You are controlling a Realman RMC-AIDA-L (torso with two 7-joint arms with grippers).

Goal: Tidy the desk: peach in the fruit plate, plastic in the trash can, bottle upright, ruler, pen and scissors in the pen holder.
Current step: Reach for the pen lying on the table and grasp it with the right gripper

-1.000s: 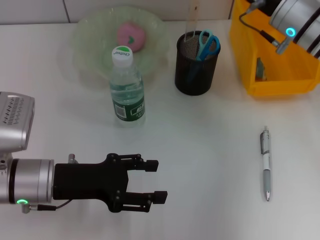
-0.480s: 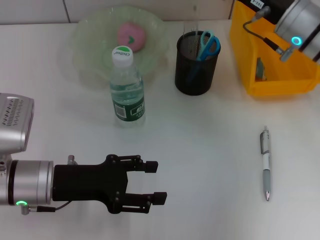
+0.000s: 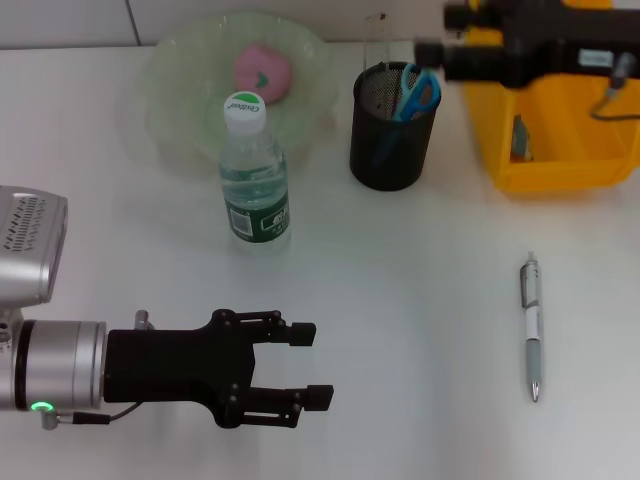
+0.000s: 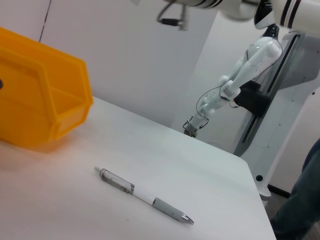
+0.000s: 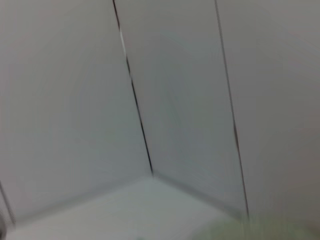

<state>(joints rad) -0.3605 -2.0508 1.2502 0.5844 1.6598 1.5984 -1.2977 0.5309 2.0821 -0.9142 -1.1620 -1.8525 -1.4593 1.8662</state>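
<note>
A pink peach (image 3: pixel 262 68) lies in the green glass fruit plate (image 3: pixel 175 90). The water bottle (image 3: pixel 256 175) stands upright in front of the plate. The black mesh pen holder (image 3: pixel 392 140) holds blue-handled scissors (image 3: pixel 417 90) and a clear ruler (image 3: pixel 378 45). A grey-and-white pen (image 3: pixel 532 328) lies on the table at the right; it also shows in the left wrist view (image 4: pixel 142 195). My right gripper (image 3: pixel 440 33) is open and empty, pointing left just right of the holder's top. My left gripper (image 3: pixel 315 362) is open and empty near the front left.
A yellow bin (image 3: pixel 555 165) stands at the back right with a grey scrap (image 3: pixel 517 138) inside; it also shows in the left wrist view (image 4: pixel 40 105). The right wrist view shows the wall, some table top and the green plate's edge.
My right arm has swung so that its black gripper now shows over the bin's far left corner, pointing toward the pen holder. The left arm has not moved.
</note>
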